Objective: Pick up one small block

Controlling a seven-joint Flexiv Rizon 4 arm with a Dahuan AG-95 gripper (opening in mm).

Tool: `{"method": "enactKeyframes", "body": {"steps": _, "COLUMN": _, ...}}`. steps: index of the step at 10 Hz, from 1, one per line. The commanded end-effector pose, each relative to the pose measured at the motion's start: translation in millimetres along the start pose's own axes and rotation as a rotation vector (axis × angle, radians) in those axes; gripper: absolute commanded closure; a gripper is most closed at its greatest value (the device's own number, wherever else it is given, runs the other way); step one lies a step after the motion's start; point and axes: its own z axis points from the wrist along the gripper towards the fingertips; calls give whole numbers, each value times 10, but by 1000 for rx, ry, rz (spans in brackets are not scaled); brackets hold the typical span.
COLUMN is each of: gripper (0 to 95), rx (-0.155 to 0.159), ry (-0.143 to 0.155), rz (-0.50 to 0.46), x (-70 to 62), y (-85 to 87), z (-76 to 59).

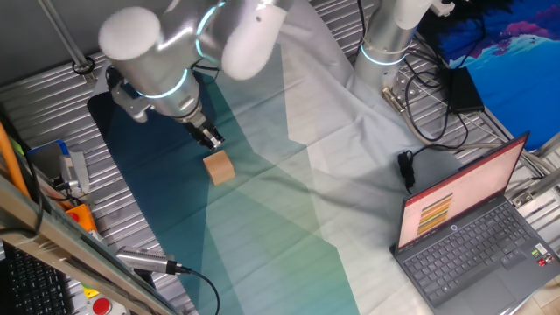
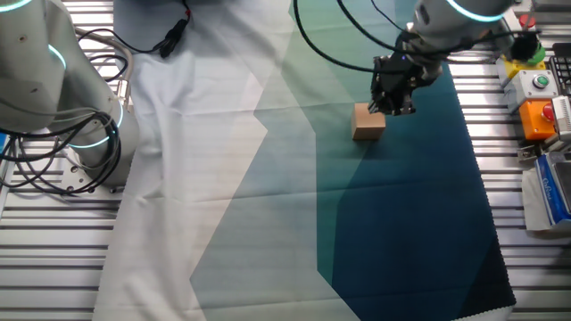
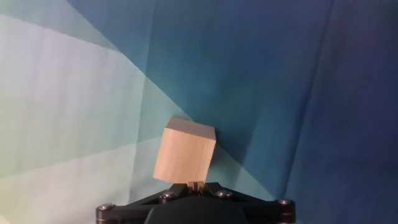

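My gripper point(image 1: 210, 137) hangs just beside the small block point(image 1: 220, 167), low over the cloth point(image 1: 289, 219) that covers the table point(image 1: 52, 96). In one fixed view the block sits on the teal part of the cloth, close to where the colour fades to pale green, and my fingertips are seen at its far edge, but higher up and not touching it. In the other fixed view my gripper point(image 2: 393, 100) comes down from the upper right and seems to end right at the block point(image 2: 368, 122), which lies on the cloth point(image 2: 268, 223) near the edge of the dark blue panel. From the hand view the block point(image 3: 185, 154) stands straight ahead of me, flat on the cloth point(image 3: 280, 81), its plain tan top face turned my way and a darker side face above it; its lower edge meets the dark body of my hand at the bottom of the picture. My fingers appear drawn together in a narrow tip rather than spread around the block, but I cannot tell for sure whether they are fully clenched. A laptop point(image 1: 472, 227) stands open at the right, well apart from the block.
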Motion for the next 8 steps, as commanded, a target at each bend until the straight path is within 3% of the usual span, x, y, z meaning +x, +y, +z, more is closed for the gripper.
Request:
{"method": "enactKeyframes", "body": {"steps": 1, "gripper": 190, "rx": -109, "ry": -115, "rz": 21, "x": 9, "y": 7, "z": -1}}
{"method": "enactKeyframes", "body": {"steps": 2, "gripper": 190, "rx": -114, "ry": -120, "rz": 25, "x": 8, "y": 9, "z": -1}}
{"method": "enactKeyframes", "body": {"steps": 3, "gripper": 0, "rx": -124, "ry": -127, "rz": 29, "x": 3, "y": 17, "z": 0}}
{"method": "enactKeyframes", "body": {"steps": 8, "gripper": 0, "rx": -106, "ry": -117, "rz": 51, "x": -98, "y": 92, "z": 74}}
